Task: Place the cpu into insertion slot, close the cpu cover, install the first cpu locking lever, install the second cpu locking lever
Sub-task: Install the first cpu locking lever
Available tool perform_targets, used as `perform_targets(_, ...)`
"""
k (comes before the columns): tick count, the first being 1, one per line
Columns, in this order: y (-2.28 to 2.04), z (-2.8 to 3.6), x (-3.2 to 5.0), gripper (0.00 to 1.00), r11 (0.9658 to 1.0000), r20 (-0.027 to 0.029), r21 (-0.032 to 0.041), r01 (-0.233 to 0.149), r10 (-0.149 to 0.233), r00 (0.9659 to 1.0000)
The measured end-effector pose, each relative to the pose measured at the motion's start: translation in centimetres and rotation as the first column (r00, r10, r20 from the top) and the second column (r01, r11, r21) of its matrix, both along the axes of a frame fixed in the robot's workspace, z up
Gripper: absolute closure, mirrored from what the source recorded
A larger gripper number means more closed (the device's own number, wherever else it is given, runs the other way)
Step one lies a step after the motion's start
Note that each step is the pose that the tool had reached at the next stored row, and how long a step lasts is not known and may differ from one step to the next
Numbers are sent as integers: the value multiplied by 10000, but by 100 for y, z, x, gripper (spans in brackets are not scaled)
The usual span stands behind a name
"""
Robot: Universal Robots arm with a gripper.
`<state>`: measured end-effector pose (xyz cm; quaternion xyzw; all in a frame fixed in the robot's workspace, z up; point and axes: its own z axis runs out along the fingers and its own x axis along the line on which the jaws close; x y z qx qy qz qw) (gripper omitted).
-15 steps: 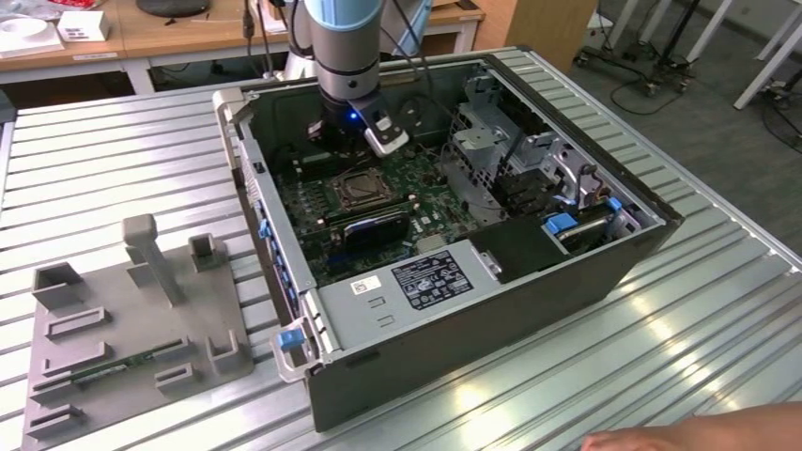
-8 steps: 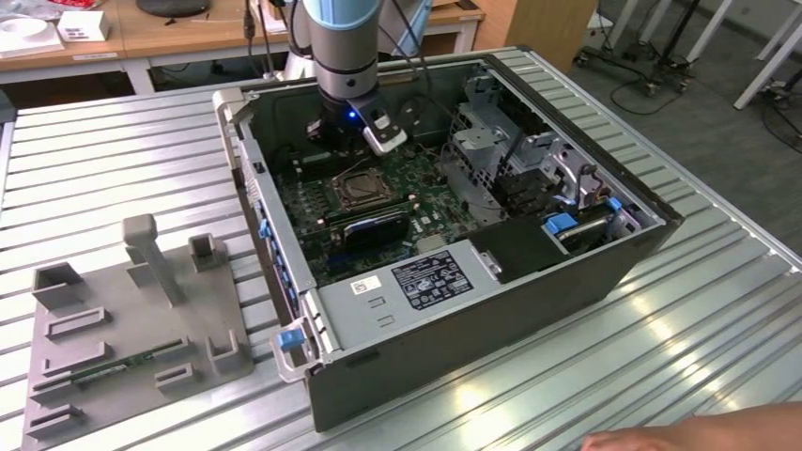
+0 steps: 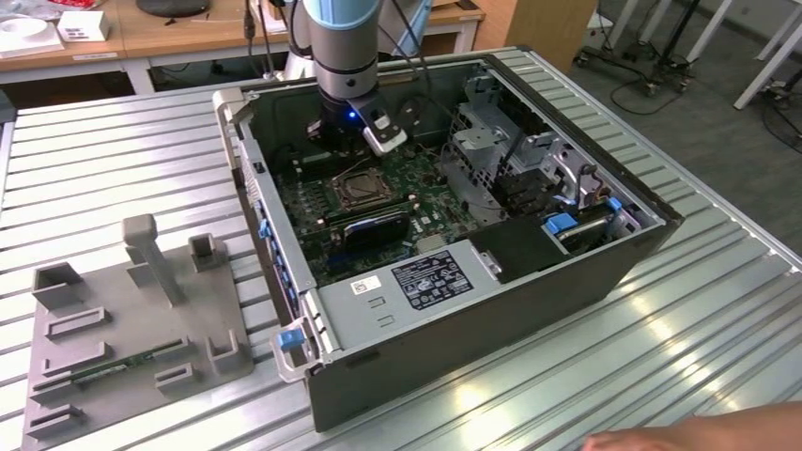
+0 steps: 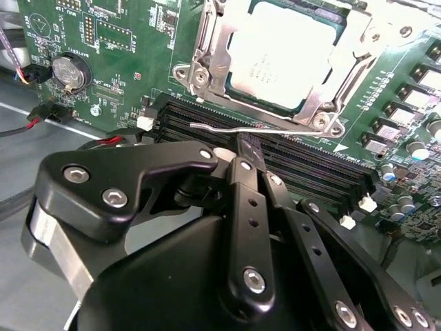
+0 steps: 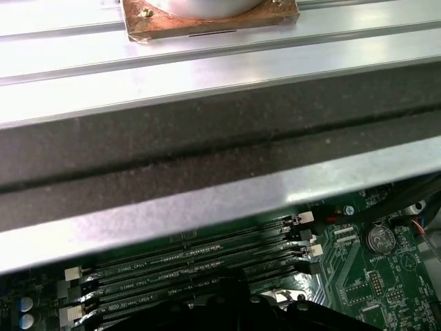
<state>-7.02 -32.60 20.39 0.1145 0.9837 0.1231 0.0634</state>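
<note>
I'm parking my end effector [image 4: 249, 147] — pressed together — at the cpu locking lever [image 4: 275, 129]; worrying it might skid off that thin wire into the memory slots [image 4: 313, 165].

Exterior view overlooks the case [image 3: 539, 291]; both close wrist views share motherboard [image 4: 124, 62].

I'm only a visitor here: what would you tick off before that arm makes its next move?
1. cpu seated flat in the insertion slot: ok.
2. cpu cover down over the cpu: ok.
3. Locking lever beside the memory slots latched: cannot tell.
4. Gripper, shut, touching that lever: cannot tell.
5. Person's hand apart from the computer case: ok.
</note>
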Motion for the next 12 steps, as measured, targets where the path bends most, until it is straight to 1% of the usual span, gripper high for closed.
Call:
perform_targets(3,0,15,0,89,10000,-1,-4,1,-1,10000)
perform_targets(7,0,76,0,89,10000,0,-3,1,-1,10000)
perform_targets(10,0,133,0,89,10000,1,-3,1,-1,10000)
perform_targets(12,0,153,0,89,10000,0,-3,-1,1,10000)
